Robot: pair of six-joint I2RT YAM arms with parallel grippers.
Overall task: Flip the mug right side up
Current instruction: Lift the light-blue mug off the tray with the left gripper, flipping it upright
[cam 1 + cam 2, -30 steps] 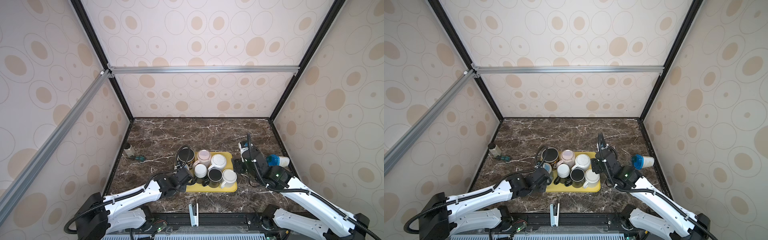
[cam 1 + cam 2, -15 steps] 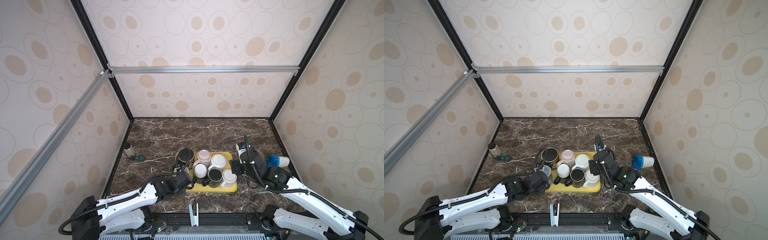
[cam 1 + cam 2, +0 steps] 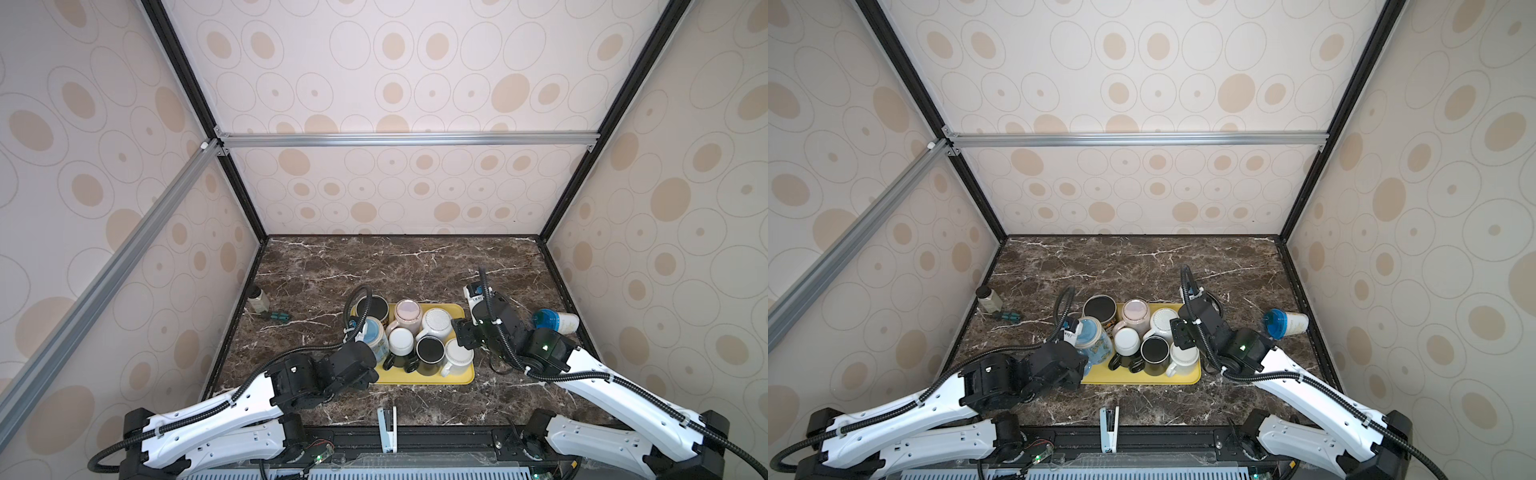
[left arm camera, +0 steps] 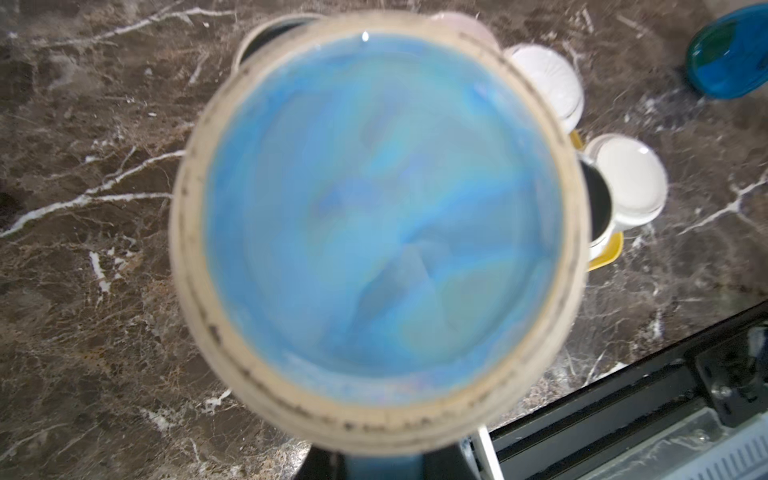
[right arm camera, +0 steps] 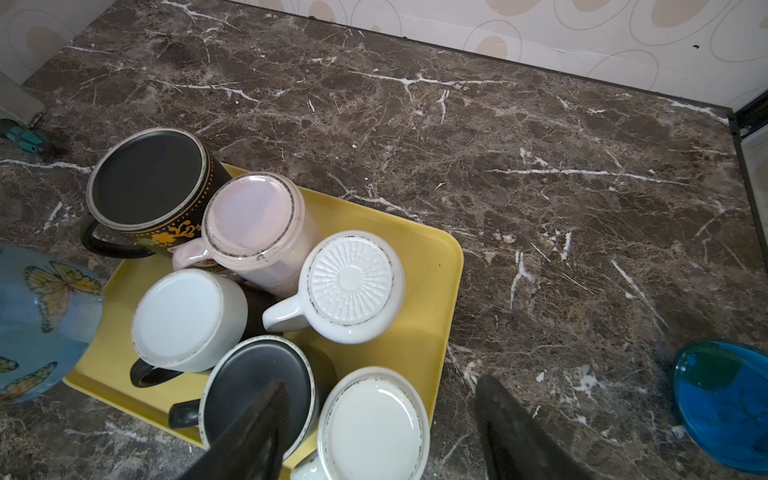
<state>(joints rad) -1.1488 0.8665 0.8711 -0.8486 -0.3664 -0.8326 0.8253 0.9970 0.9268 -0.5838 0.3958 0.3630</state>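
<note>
**Left gripper** (image 3: 366,360): The jaws are all but closed. In both top views the blue butterfly mug (image 3: 375,337) sits hard against the gripper's front, over the near-left edge of the yellow tray (image 3: 457,309). The mug is tilted with its base uppermost. In the left wrist view that base, blue glaze inside a bare clay ring, fills most of the picture and hides the fingers. The grip is judged to be on this mug, but which part of it the fingers pinch cannot be told. Whether the mug touches the tray cannot be told either.

**Right gripper** (image 5: 378,432): The jaws stand wide apart and hold nothing. In the right wrist view one finger (image 5: 249,432) hangs over the black mug (image 5: 257,386). The other is out past the tray's edge, above the marble table (image 5: 540,187). The upturned base of the white mug (image 5: 372,424) lies between them, and no contact is visible.

**Tray contents:** All these mugs stand base-up and crowded together. They are the two named above, a black mug with orange pattern (image 5: 145,183), a pink mug (image 5: 249,220), a ribbed white mug (image 5: 351,282) and a white-based mug (image 5: 183,318).

**Elsewhere:** A blue-lidded cup (image 3: 555,321) lies on its side to the right, well apart from the tray.
</note>
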